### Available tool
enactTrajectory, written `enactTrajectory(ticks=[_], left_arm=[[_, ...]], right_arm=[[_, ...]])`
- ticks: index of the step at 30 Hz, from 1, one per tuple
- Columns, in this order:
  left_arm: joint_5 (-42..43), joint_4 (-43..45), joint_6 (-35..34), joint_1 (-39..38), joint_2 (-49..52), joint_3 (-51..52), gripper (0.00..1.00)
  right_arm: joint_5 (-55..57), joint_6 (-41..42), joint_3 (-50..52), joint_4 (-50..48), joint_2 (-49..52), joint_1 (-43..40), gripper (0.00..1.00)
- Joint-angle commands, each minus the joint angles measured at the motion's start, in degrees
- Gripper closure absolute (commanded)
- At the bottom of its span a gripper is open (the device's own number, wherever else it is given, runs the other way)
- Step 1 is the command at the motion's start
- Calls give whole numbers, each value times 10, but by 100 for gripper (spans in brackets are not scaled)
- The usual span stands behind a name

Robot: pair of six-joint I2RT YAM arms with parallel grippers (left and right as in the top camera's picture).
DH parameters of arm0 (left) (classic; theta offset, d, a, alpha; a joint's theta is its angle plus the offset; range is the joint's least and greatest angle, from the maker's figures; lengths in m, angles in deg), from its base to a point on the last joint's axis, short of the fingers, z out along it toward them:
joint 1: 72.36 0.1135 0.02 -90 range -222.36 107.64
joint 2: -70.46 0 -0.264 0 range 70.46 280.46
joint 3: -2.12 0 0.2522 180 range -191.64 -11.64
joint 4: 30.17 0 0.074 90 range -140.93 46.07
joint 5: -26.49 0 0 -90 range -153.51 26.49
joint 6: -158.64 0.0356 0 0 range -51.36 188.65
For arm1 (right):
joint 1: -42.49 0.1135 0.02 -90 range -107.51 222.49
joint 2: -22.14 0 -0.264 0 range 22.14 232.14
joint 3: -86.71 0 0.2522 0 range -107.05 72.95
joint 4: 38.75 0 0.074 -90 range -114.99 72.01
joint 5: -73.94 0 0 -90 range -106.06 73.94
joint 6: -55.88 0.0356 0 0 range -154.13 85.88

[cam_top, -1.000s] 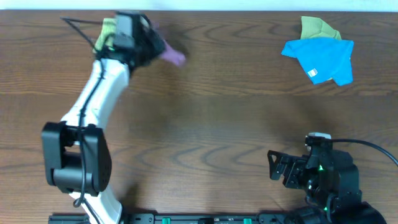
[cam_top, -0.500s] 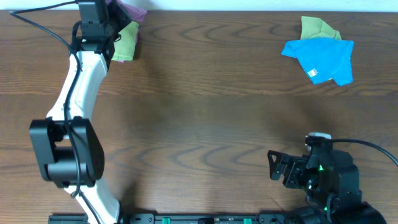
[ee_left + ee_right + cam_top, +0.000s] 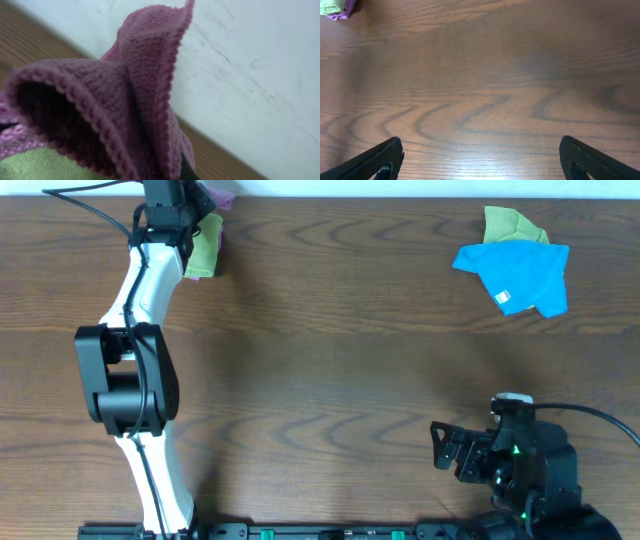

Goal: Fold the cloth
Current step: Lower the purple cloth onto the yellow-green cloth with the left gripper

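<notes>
My left gripper (image 3: 190,198) reaches to the table's far left back edge and is shut on a purple knitted cloth (image 3: 219,197). In the left wrist view the purple cloth (image 3: 125,100) bunches up in folds right in front of the camera and hides the jaws, except one dark fingertip (image 3: 186,171). A light green cloth (image 3: 205,248) lies just below it on the table and shows at the bottom left of the left wrist view (image 3: 35,167). My right gripper (image 3: 482,167) is open and empty above bare wood at the front right (image 3: 445,450).
A blue cloth (image 3: 515,272) lies at the back right, overlapping another green cloth (image 3: 510,225). The white wall (image 3: 250,60) runs right behind the table's back edge. The far green and purple cloths show small in the right wrist view (image 3: 335,7).
My left arm has swung from the right of the green cloth to the back edge, carrying the purple cloth along. The right arm has not moved.
</notes>
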Motion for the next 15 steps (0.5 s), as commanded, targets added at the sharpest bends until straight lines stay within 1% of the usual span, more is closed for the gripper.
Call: enactTrajectory(ticks=[1,6,15], left_arm=[[-28,6,13,3,9,-23,94],[-42,2,35,3,9,-23,94],[-68,-66,42,3,14,-23,94]], right_arm=[[3,8,4,1,-2,-5,1],[3,8,4,1,-2,-5,1],[3,8,4,1,-2,-5,1]])
